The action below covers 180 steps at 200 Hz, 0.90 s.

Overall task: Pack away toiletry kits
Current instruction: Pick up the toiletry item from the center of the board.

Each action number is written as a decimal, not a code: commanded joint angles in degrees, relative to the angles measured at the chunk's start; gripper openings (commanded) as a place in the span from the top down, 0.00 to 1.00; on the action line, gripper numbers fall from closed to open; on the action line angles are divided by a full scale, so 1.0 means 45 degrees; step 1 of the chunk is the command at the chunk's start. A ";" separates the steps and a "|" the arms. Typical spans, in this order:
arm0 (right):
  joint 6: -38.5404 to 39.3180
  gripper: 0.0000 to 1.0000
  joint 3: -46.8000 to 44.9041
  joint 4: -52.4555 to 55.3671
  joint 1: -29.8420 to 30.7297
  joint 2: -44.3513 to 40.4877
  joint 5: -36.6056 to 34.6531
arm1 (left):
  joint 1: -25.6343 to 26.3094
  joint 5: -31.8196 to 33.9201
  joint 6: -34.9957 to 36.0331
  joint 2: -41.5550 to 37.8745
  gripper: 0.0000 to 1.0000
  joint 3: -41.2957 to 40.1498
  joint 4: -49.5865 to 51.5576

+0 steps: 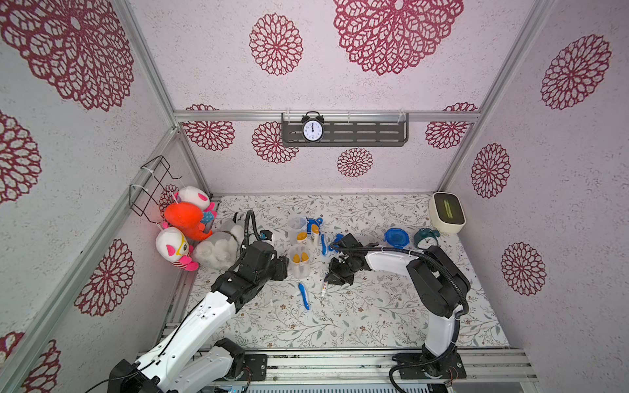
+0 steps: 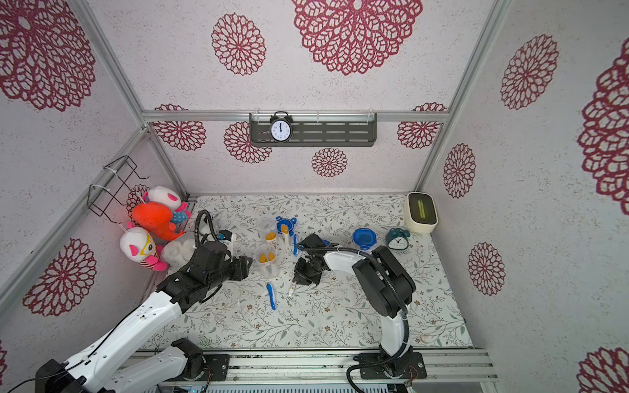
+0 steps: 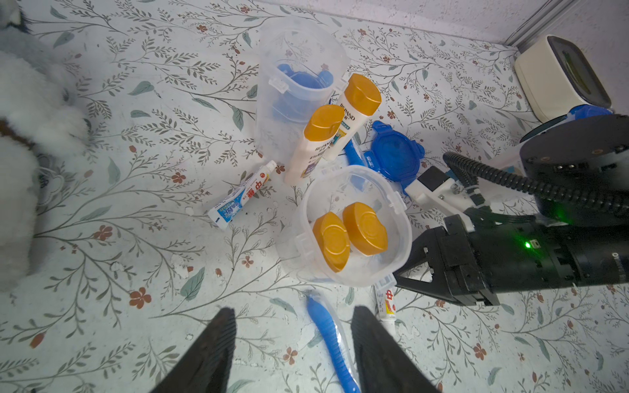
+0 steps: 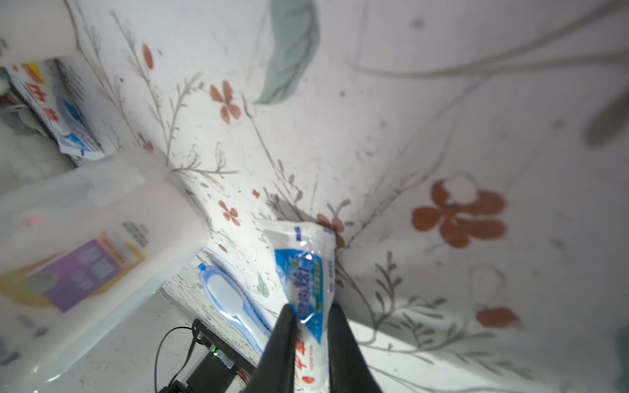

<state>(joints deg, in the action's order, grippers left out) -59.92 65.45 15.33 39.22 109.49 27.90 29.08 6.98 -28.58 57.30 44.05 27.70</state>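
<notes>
The toothpaste tube [image 4: 304, 272] is pinched between the pressed-together fingers of the right end effector [image 4: 309, 308], low over the worktop [image 1: 374, 323]. Whether the tube is already lifted clear cannot be told. The left end effector [image 3: 294, 309] is held spread and empty on the opposite side of the open jar [image 3: 296, 258], just beside it.

Two bottles [image 3: 350, 234] are stood in that jar. A toothbrush [image 3: 328, 340] and a blue lid [image 3: 394, 156] lie outside it. Farther back, an empty jar [image 3: 272, 51] is seen with two more bottles [image 3: 326, 136] just beside it, and a second toothpaste tube [image 3: 243, 194] and a second toothbrush [image 1: 323, 245] lie loose. A lidded jar [image 1: 394, 237] near the teal clock [image 1: 425, 238] is judged finished, so roughly one kit in three seems packed.

Room is tight around the open jar: both end effectors flank it, and loose items crowd its far side. The plush toys [image 1: 185, 221] press close to the left arm at the worktop's left edge. The front of the worktop lies bare, its edge well apart.
</notes>
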 commanded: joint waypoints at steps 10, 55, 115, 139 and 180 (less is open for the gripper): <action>-0.0143 0.92 0.0057 -0.0039 0.0053 -0.0051 -0.0260 | -0.0068 0.0368 -0.0123 -0.0235 0.41 -0.0063 -0.0248; 0.1080 0.94 0.0084 0.0394 0.0195 -0.2791 -0.2651 | -0.0114 0.1221 -0.0318 -0.0484 0.41 0.0054 -0.0252; 0.6757 0.91 -0.0082 -0.2857 0.1722 -0.5776 -0.6164 | -0.1143 0.1062 -0.0491 -0.0585 0.41 -0.0163 -0.0977; 0.8892 0.90 -0.0827 -0.5456 0.1987 -0.5972 -0.6656 | -0.2041 0.0082 -0.0507 -0.0488 0.41 -0.0566 -0.1795; 1.0930 0.90 -0.1046 -0.8044 0.2007 -0.5213 -0.6338 | -0.3321 -0.1365 -0.0709 -0.0119 0.42 -0.1009 -0.2505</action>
<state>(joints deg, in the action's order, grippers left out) -20.27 60.42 -9.63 48.45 84.44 0.91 16.43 5.32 -30.20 55.92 40.27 20.21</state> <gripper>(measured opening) 0.103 0.580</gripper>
